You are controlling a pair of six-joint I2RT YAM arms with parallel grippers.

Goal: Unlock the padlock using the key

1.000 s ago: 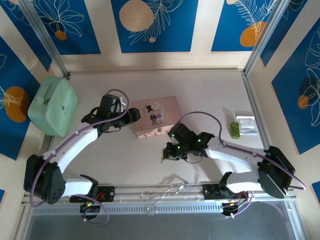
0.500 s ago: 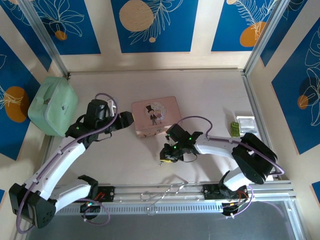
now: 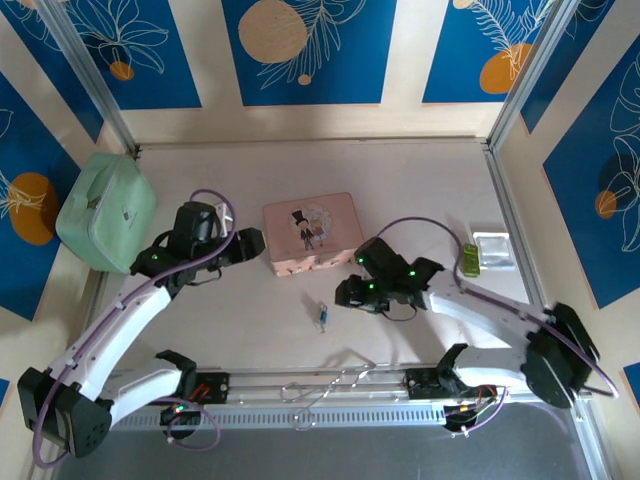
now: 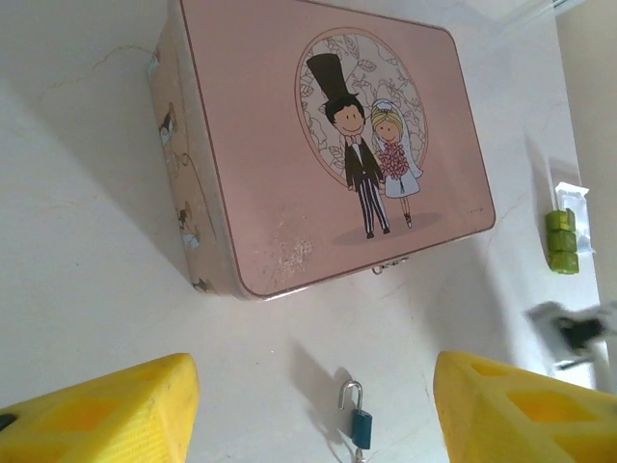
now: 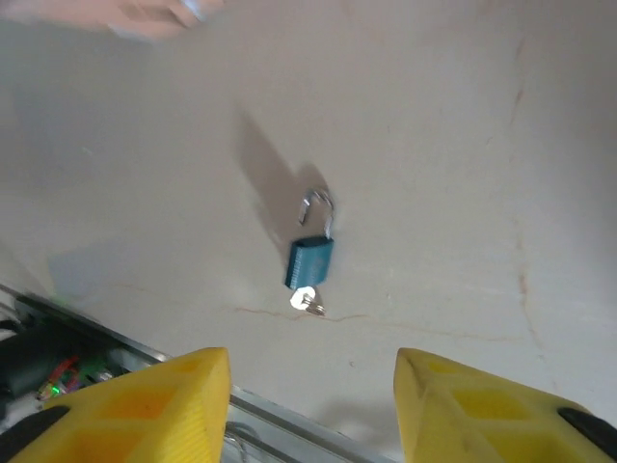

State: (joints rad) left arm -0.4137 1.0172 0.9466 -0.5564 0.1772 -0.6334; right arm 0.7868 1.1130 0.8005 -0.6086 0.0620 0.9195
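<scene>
The tiny teal padlock (image 3: 322, 313) lies alone on the table, its silver shackle swung open (image 5: 317, 207) and the key (image 5: 305, 301) stuck in its base. In the left wrist view the padlock (image 4: 360, 424) lies just below the pink tin. My right gripper (image 3: 345, 292) hovers open a little right of the padlock, its yellow fingers (image 5: 145, 410) spread with nothing between them. My left gripper (image 3: 252, 243) is open too, at the tin's left end, with its yellow fingers (image 4: 106, 410) wide apart.
The pink illustrated tin box (image 3: 311, 233) sits behind the padlock. A mint green case (image 3: 105, 211) rests at the far left. A green block (image 3: 468, 259) and a clear packet (image 3: 493, 249) lie at the right. A metal rail (image 3: 320, 385) runs along the near edge.
My right gripper has let go of the padlock and drawn back to the right, leaving it on the table with the shackle open. The left arm has moved up and left a little.
</scene>
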